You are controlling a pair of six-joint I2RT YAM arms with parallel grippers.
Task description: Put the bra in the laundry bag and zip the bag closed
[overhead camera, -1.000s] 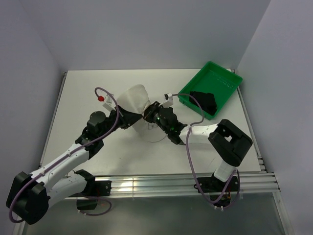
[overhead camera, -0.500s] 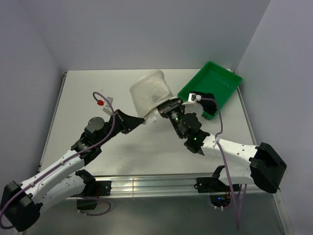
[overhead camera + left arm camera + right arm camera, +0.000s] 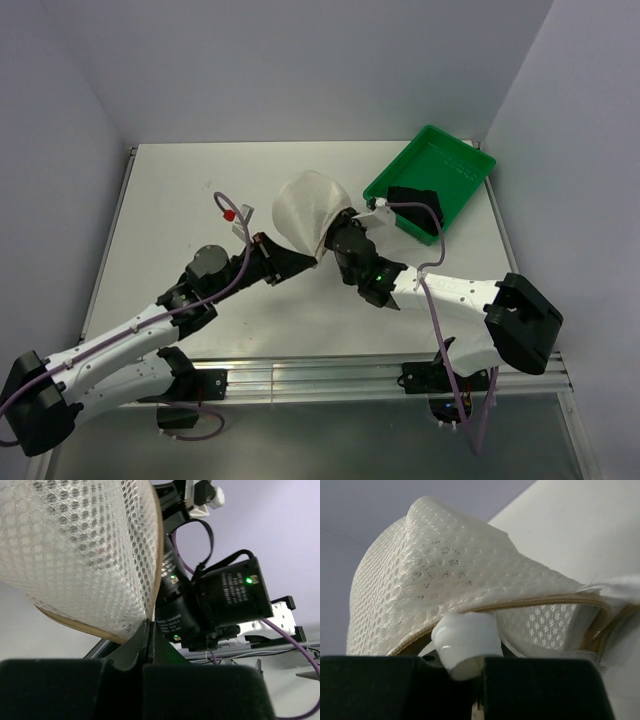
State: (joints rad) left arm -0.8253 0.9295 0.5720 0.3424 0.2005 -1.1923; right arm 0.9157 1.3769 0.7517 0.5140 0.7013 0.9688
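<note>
The laundry bag (image 3: 312,210), white mesh with tan zipped rims, hangs above the table's middle between both grippers. My left gripper (image 3: 303,262) is shut on its lower rim; in the left wrist view the jaws (image 3: 148,628) pinch the tan edge under the mesh (image 3: 75,555). My right gripper (image 3: 332,240) is shut at the bag's right side; in the right wrist view (image 3: 481,662) it holds a white zipper pull (image 3: 465,641) on the tan rim, below the mesh (image 3: 435,575). The black bra (image 3: 415,208) lies in the green tray.
The green plastic tray (image 3: 455,165) stands at the back right, close to the right of the bag. The right arm's body (image 3: 225,600) fills the left wrist view beside the bag. Purple cables loop over both arms. Grey walls close in the table on three sides.
The bag has been lifted higher and now hangs smaller between the grippers. My left gripper moved right and nearer. My right arm swung its elbow to the right.
</note>
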